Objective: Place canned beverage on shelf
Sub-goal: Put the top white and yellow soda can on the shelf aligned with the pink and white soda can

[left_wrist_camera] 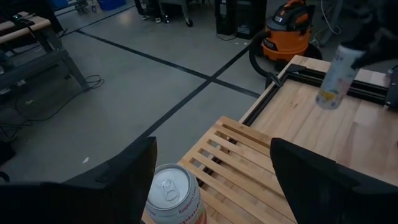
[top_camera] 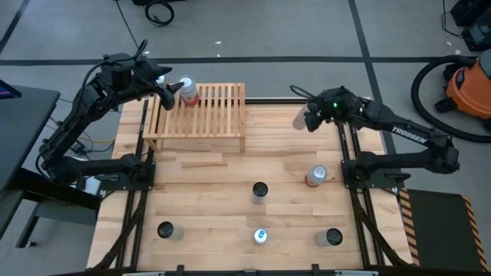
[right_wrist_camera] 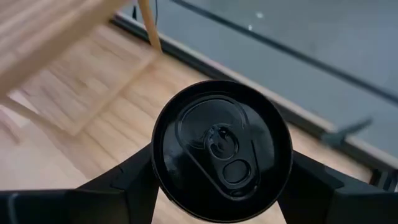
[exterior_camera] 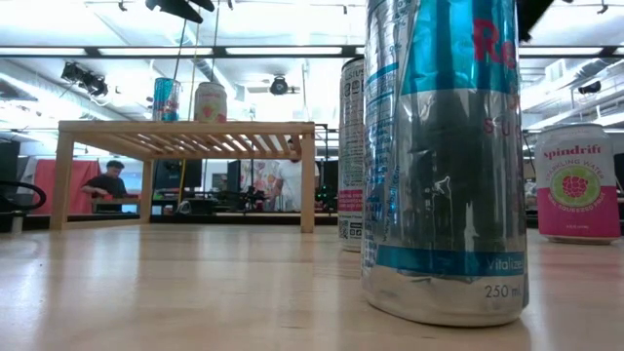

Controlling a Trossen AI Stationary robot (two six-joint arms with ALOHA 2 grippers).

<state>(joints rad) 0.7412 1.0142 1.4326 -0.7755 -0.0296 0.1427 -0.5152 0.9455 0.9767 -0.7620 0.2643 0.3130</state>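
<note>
The light-wood slatted shelf stands at the table's far left. A white and red can stands upright on its far part. My left gripper is open. In the left wrist view its fingers stand on either side of this can's top, and I see no touch. The low view shows this can and a teal can beside it on the shelf. My right gripper is shut on a pale can, right of the shelf. My right gripper pinches the pale can's wall between its two fingers, one on each side, close below the black lid. The fingers come slanting down from the table's right. In the left wrist view the can hangs a little tilted, clear of the table.
Several loose cans stand on the near half of the table, among them a dark-topped one, a red one and a blue-topped one; that blue-topped can fills the low view. An orange vacuum stands on the floor at the far right.
</note>
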